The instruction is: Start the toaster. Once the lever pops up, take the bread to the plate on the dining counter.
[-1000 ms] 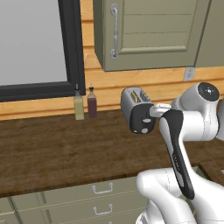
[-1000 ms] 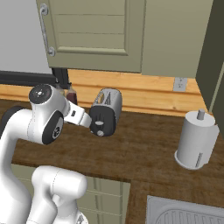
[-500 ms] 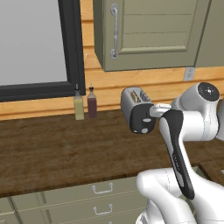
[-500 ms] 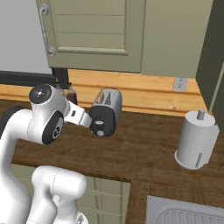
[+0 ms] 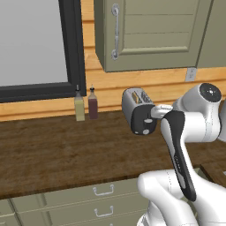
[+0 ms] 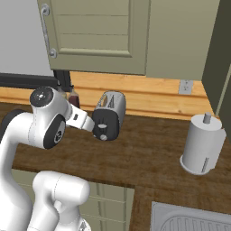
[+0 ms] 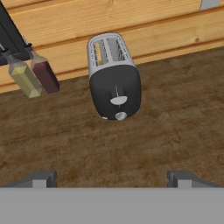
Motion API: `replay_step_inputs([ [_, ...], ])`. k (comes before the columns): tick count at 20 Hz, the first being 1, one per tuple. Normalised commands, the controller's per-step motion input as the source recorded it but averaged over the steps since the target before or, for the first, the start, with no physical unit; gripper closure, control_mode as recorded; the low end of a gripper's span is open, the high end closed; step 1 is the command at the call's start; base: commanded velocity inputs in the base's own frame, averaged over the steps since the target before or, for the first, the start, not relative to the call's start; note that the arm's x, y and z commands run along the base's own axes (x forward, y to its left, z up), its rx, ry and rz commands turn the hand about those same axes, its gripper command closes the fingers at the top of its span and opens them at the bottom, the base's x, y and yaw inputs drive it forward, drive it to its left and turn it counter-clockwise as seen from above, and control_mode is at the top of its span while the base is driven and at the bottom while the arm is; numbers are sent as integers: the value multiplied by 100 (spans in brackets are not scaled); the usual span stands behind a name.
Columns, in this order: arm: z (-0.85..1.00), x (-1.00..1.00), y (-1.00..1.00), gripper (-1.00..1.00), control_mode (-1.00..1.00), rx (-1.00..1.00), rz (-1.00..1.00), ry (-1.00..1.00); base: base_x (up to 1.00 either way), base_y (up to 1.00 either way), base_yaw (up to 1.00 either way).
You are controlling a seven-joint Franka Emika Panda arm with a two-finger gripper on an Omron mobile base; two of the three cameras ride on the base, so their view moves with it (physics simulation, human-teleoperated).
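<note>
The desk, dark brown wood over olive drawers, runs along a wood-panelled wall beneath an olive cabinet and a dark-framed window.

The arm reaches forward over the desk with its wrist aimed at the toaster's black end panel, which is where the lever sits; this posture reads as holding still and waiting for the lever to pop up, with pressing it down judged already done.

A paper towel roll stands upright on its holder at the right end of the desk, well apart from the toaster, near a sink.

The toaster stands near the wall with the black panel facing the arm. The slots face up; pale tan shows in one slot in the hand view, probably the bread, but this cannot be confirmed. The lever looks to sit about midway on its track, above the round knob.

Two bottles, one yellowish and one dark red, stand just beside each other at the wall, left of the toaster.

The end effector is spread wide and empty, short of the toaster.

No brand, label or writing is legible anywhere.
</note>
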Motion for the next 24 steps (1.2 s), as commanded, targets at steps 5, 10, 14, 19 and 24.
replay_step_inputs([
  [5,0,0,0,-100,-100,0,0,0,0,0,0],
  [10,0,0,0,-100,-100,0,0,0,0,0,0],
  [14,0,0,0,-100,-100,0,0,0,0,0,0],
  [19,0,0,0,-100,-100,0,0,0,0,0,0],
  [24,0,0,0,-100,-100,0,0,0,0,0,0],
])
